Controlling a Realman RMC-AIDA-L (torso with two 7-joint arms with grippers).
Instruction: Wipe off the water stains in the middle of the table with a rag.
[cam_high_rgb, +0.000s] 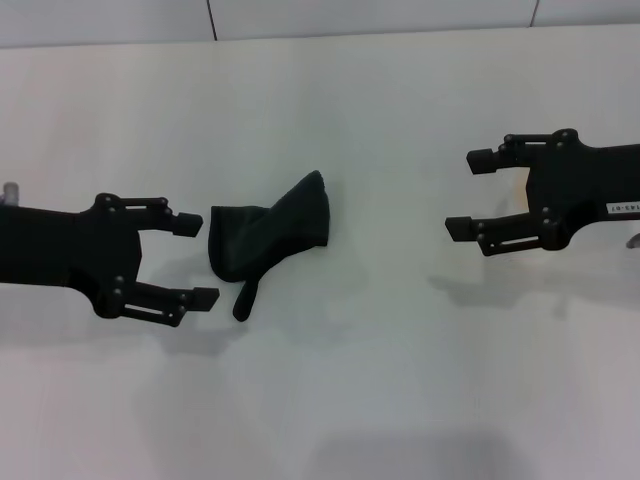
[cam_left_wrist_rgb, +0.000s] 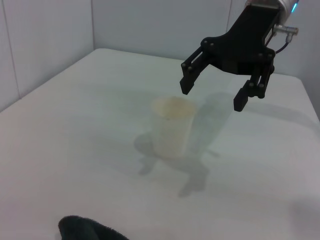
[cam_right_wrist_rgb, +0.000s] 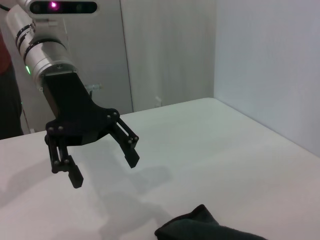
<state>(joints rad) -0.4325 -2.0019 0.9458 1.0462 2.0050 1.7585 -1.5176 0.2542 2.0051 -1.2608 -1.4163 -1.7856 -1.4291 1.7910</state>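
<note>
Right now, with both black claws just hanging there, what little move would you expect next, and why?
Probably the left tool edges toward the crumpled dark green cloth rag and lowers over it. Its fingers are open, it sits right beside the rag, which lies loose on the white table. The right tool, also open, hovers farther off near a pale cup.

The desk (cam_high_rgb: 400, 380) is plain white and matte, without any pattern. The rag (cam_high_rgb: 268, 240) is dark green-black in one tone. The left pincer (cam_high_rgb: 195, 260) and the right pincer (cam_high_rgb: 468, 192) are both black. A cup (cam_left_wrist_rgb: 172, 127) is pale cream white, with a yellowish tint at its rim.
</note>
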